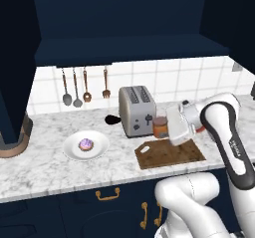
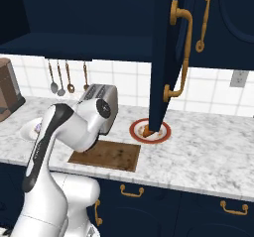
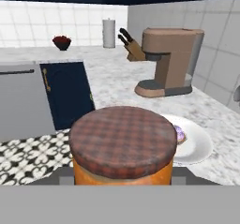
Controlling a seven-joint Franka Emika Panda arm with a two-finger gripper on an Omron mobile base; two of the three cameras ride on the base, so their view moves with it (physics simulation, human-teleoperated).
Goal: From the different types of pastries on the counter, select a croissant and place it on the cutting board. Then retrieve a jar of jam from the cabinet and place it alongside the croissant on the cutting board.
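jar: you've got the jar of jam [image 1: 160, 127] clamped in the gripper [image 1: 168, 128], jaws closed on its body. Hand view has the checked lid right up against the lens, orange body below it.
jar pos: held above the back edge of the cutting board [image 1: 172, 155], just beside the toaster [image 1: 136, 110]. Can't tell if the base touches wood yet.
handling: judging by looks it's glass w/ a rigid lid, so stiff, smooth, prob slippery, breakable. Small but dense; feels light enough for this arm. No squash margin, so don't over-squeeze.
grip pt: you want mid-body on the straight wall, below the lid. Lid edge is a poor hold, could twist or slip.
tilt: keep it upright, a round can rolls if it lands on its side.
croissant: croissant [image 2: 146, 130] sits on the red-rimmed plate [image 2: 162, 133], partly hidden behind the open cabinet door [image 2: 166, 57], well apart from the board. Board top looks bare, so that step isn't done imo.
other pastry: purple-frosted pastry [image 1: 86, 144] on the white plate [image 1: 99, 150], left of the toaster. Leave it.
risk: toaster wall is close to the hand, watch clearance when you lower and release.
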